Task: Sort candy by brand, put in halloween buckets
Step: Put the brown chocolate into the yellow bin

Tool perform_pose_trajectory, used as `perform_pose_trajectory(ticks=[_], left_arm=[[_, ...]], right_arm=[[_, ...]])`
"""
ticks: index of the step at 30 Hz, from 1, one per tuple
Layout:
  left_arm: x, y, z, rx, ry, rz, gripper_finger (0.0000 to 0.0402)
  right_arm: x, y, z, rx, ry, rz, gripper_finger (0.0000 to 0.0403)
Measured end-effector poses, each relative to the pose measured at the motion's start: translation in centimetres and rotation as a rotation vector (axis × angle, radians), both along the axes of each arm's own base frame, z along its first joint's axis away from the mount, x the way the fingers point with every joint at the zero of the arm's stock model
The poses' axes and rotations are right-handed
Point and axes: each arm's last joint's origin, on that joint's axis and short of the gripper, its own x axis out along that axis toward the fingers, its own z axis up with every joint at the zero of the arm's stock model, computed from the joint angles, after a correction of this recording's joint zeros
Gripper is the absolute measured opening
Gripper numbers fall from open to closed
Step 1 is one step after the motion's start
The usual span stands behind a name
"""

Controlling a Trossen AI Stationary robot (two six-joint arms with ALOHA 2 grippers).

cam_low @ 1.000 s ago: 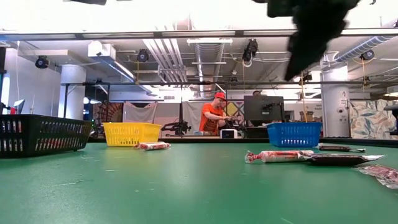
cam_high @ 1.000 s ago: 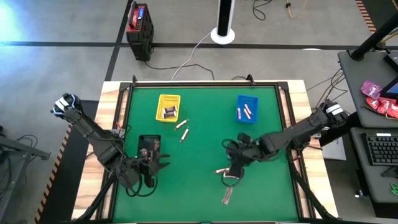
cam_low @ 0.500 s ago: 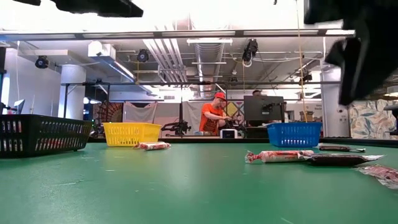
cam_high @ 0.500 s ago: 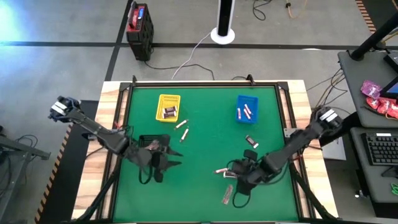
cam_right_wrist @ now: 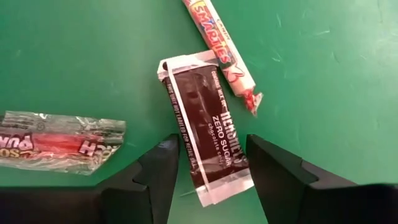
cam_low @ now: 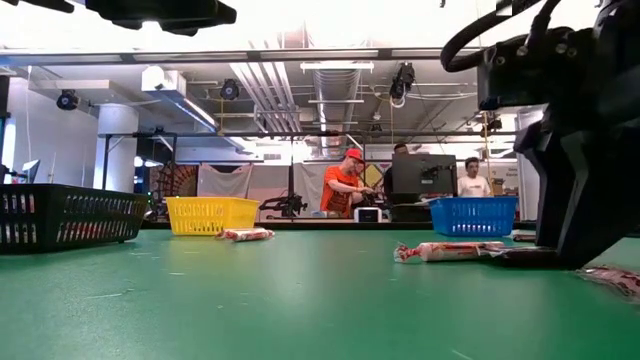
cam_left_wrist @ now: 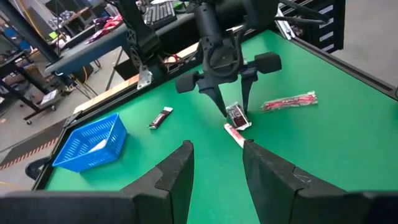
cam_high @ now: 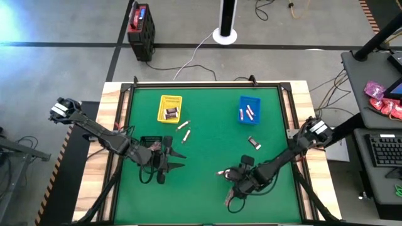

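Observation:
A dark brown candy bar (cam_right_wrist: 208, 134) lies flat on the green table, with a whitish candy roll (cam_right_wrist: 221, 43) at its far end and a reddish-clear wrapped candy (cam_right_wrist: 59, 142) beside it. My right gripper (cam_right_wrist: 211, 180) is open just above the table. Its fingers stand on either side of the bar's near end without touching it. My left gripper (cam_left_wrist: 217, 171) is open and holds nothing; it hovers beside the black bucket (cam_high: 149, 144), pointing at the right gripper (cam_left_wrist: 235, 111). The yellow bucket (cam_high: 170, 108) and the blue bucket (cam_high: 249, 110) stand at the far side with candy in them.
Two loose candies (cam_high: 184, 130) lie near the yellow bucket and a dark one (cam_high: 253, 143) lies below the blue bucket. In the low view the roll (cam_low: 440, 250) and the dark bar (cam_low: 520, 257) lie in front of the blue bucket (cam_low: 473, 215). People stand in the room behind.
My right gripper has come down toward the table and its near edge, ending over the dark brown bar. My left gripper has shifted only slightly beside the black bucket. No candy has moved.

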Motion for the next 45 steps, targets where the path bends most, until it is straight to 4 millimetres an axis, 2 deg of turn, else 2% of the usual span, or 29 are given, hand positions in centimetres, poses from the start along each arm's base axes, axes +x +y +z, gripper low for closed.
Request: perform_pose_trajectory(ticks=[4, 10, 14, 22, 30, 34, 45], left_arm=[[0.0, 0.1, 0.0, 0.0, 0.001, 0.002, 0.0123], [0.0, 0.1, -0.2, 0.002, 0.005, 0.003, 0.0123], [0.0, 0.1, -0.2, 0.003, 0.005, 0.003, 0.0123], [0.5, -0.1, -1.0, 0.016, 0.035, 0.0, 0.0123], [2.9, -0.5, -2.5, -0.051, -0.01, -0.079, 0.0123], [4.2, -0.3, -2.9, -0.066, -0.03, -0.071, 0.0125], [7.2, -0.1, -3.5, -0.113, -0.006, -0.165, 0.0146]], right_arm=[[0.0, 0.1, -0.2, -0.009, 0.003, 0.017, 0.014], [0.0, -0.1, 0.0, -0.026, -0.006, 0.033, 0.005], [-0.1, -0.2, 0.6, -0.028, -0.019, 0.031, 0.002], [-0.1, -0.4, 3.7, 0.014, -0.154, 0.04, 0.0011], [3.2, -0.8, 7.3, 0.081, -0.51, 0.179, 0.0011], [4.4, -1.6, 8.0, 0.073, -0.586, 0.25, 0.0012], [5.8, -3.4, 8.7, -0.036, -0.658, 0.347, 0.0012]])
